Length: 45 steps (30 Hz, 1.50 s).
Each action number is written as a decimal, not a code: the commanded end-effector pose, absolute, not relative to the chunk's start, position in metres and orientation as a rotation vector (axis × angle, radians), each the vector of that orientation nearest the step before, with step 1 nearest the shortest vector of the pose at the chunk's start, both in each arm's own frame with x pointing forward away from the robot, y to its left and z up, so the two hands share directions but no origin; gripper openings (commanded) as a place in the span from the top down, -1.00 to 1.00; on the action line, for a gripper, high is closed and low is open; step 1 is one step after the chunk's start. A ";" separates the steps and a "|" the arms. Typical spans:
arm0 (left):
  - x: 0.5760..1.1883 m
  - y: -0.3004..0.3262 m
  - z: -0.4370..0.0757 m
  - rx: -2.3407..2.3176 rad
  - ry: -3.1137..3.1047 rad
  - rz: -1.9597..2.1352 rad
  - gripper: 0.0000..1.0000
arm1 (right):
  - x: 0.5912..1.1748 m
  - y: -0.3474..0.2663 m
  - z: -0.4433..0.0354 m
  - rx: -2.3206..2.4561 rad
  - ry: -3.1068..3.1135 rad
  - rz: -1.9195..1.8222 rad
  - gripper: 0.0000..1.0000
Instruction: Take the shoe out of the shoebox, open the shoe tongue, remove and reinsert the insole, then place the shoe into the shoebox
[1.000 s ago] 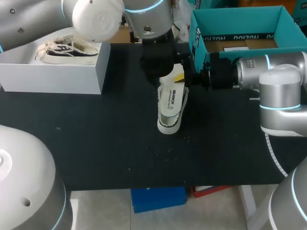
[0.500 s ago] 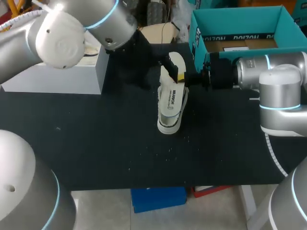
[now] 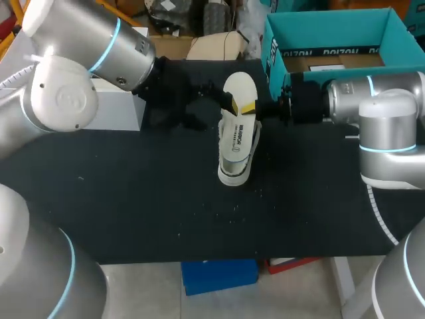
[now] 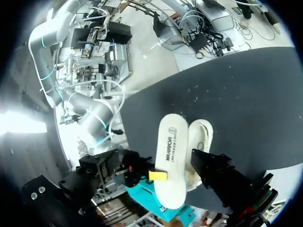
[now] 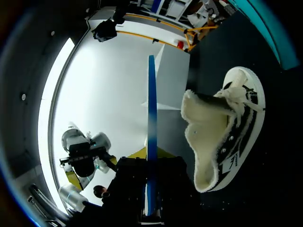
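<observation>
A white low sneaker (image 3: 237, 156) with black stripes and a fleecy lining (image 5: 208, 137) stands on its sole on the black table (image 3: 133, 199). A white insole (image 3: 239, 90) is held level in the air above it. My right gripper (image 3: 249, 107) comes in from the right and is shut on the insole, one yellow tip against it. The right wrist view shows the insole (image 5: 151, 118) edge-on as a thin blue line between the fingers. My left gripper (image 3: 209, 106) is open, just left of the insole and holding nothing. In the left wrist view, one of its dark fingers (image 4: 222, 177) lies beside the insole (image 4: 170, 156) and shoe (image 4: 201, 139).
An open teal shoebox (image 3: 332, 26) stands at the back right, behind the right arm. A white box (image 3: 123, 109) sits at the back left, largely hidden by my left arm. The black tabletop stretches toward the front edge.
My left arm has swung back to the left from above the shoe, uncovering the insole. The right gripper, insole and shoe have stayed in place.
</observation>
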<state>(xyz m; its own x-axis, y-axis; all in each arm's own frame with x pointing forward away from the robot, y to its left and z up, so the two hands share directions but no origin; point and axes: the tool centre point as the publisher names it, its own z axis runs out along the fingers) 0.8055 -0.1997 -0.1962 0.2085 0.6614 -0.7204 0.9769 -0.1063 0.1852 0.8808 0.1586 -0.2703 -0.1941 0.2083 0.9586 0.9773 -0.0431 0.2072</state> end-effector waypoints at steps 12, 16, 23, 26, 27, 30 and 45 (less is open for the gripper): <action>0.787 -0.193 -0.197 1.416 1.151 -1.176 -1.00 | 0.881 0.160 -0.270 -1.310 -1.485 -1.304 1.00; 0.787 -0.193 -0.197 1.416 1.151 -1.176 -1.00 | 0.881 0.160 -0.270 -1.310 -1.485 -1.304 1.00; 0.787 -0.193 -0.197 1.416 1.151 -1.176 -1.00 | 0.881 0.160 -0.270 -1.310 -1.485 -1.304 1.00; 0.787 -0.193 -0.197 1.416 1.151 -1.176 -1.00 | 0.881 0.160 -0.270 -1.310 -1.485 -1.304 1.00; 0.790 -0.195 -0.196 1.442 1.121 -1.108 -1.00 | 0.881 0.160 -0.270 -1.310 -1.485 -1.304 1.00; 0.799 -0.197 -0.200 1.410 1.088 -1.041 -1.00 | 0.881 0.160 -0.270 -1.310 -1.485 -1.304 1.00; 0.839 -0.175 -0.229 1.285 1.122 -0.937 -1.00 | 0.881 0.160 -0.270 -1.310 -1.485 -1.304 1.00</action>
<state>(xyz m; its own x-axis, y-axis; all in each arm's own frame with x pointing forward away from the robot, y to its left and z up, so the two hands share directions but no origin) 0.8376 -0.1720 -0.2244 0.2232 0.0732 -0.9720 0.9707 0.0740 0.2285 0.8808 0.1586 -0.2703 -0.1940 0.2083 0.9586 0.9773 -0.0431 0.2072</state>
